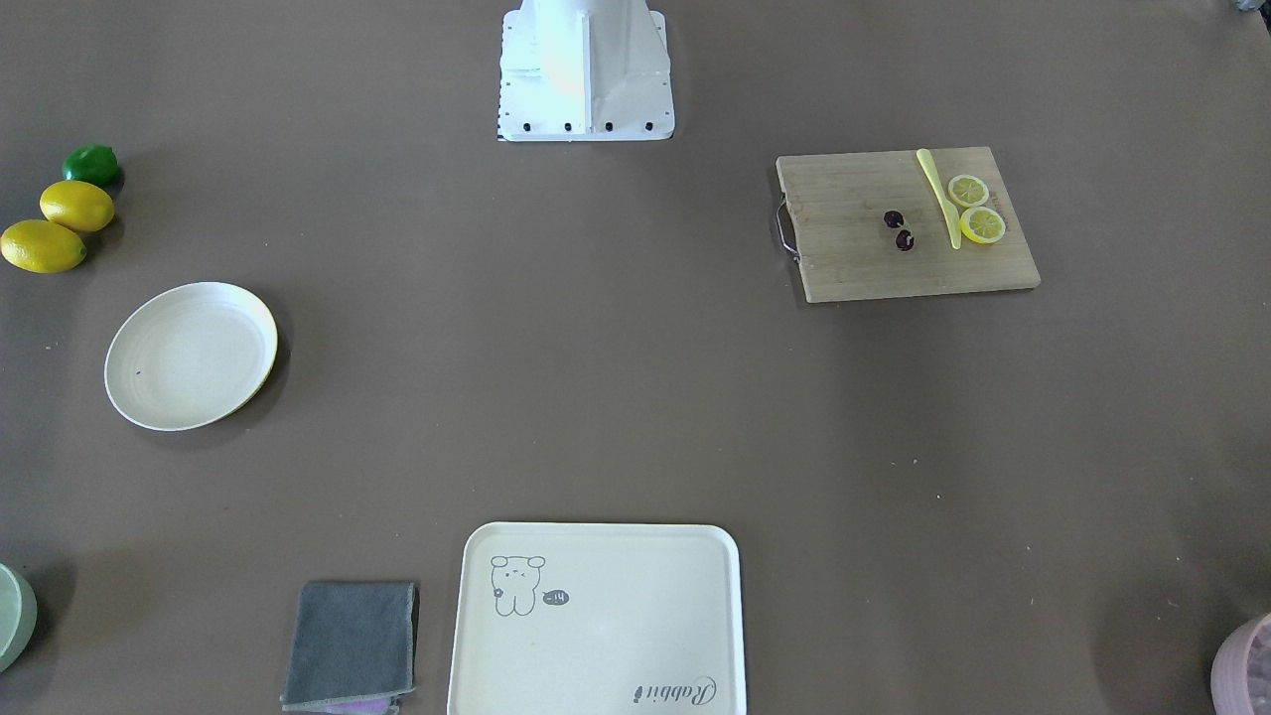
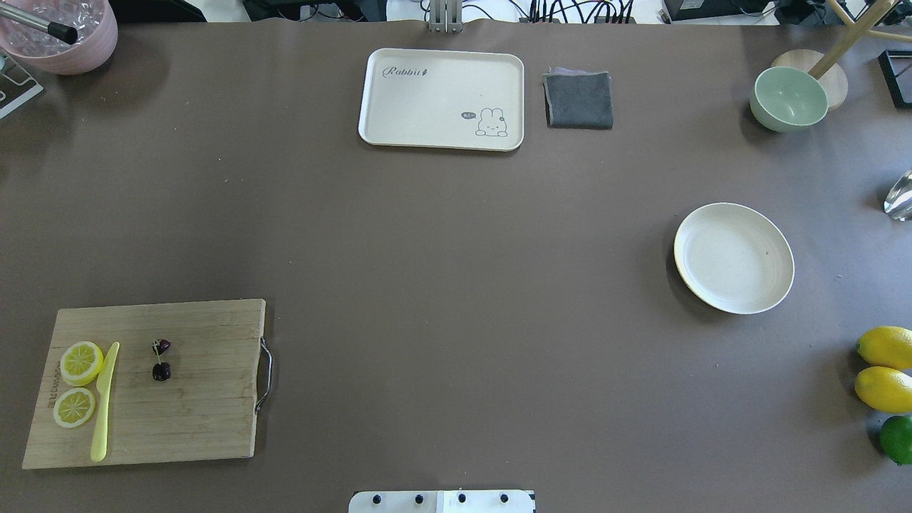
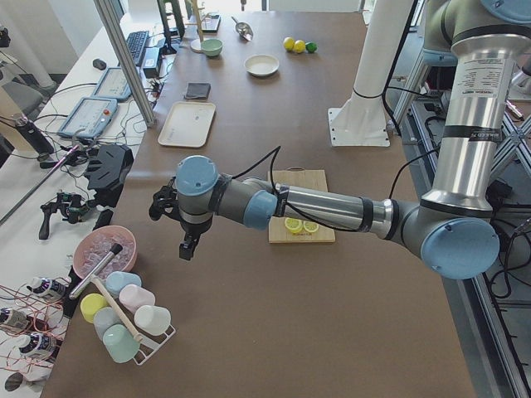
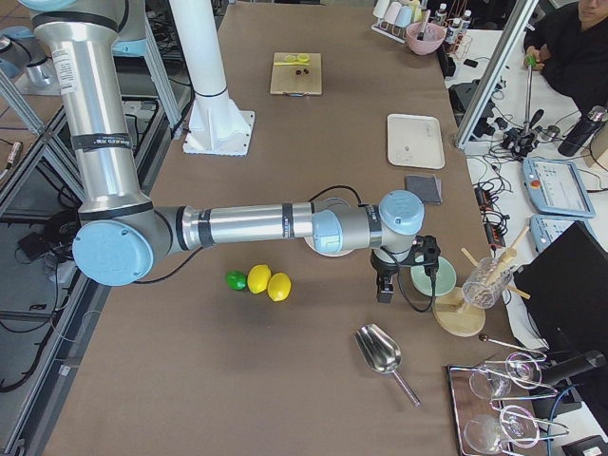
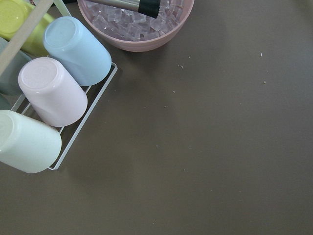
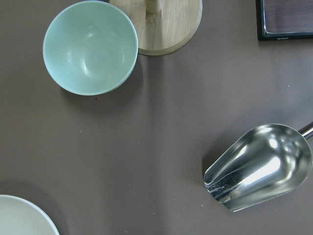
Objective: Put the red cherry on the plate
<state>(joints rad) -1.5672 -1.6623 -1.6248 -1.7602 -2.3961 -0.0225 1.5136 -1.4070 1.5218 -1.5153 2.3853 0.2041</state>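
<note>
The red cherry (image 1: pixel 899 229) (image 2: pixel 161 360), two tiny dark fruits on a thin stem, lies on the wooden cutting board (image 2: pixel 146 381) beside a yellow knife (image 2: pixel 104 400) and two lemon slices (image 2: pixel 80 362). The round cream plate (image 2: pixel 734 258) (image 1: pixel 191 355) sits bare far across the table, and its rim shows in the right wrist view (image 6: pixel 19 218). My left gripper (image 3: pixel 189 247) hangs past the board near the cup rack. Near the green bowl, beyond the plate, hangs my right gripper (image 4: pixel 385 290). Both show only in the side views, so I cannot tell whether they are open or shut.
A cream rabbit tray (image 2: pixel 442 98) and grey cloth (image 2: pixel 578 100) lie at the far edge. Two lemons (image 2: pixel 885 367) and a lime (image 2: pixel 897 439) sit near the plate. A green bowl (image 6: pixel 90 47), metal scoop (image 6: pixel 259 166), pink ice bowl (image 5: pixel 137 22) and cup rack (image 5: pixel 49 93) occupy the table's ends.
</note>
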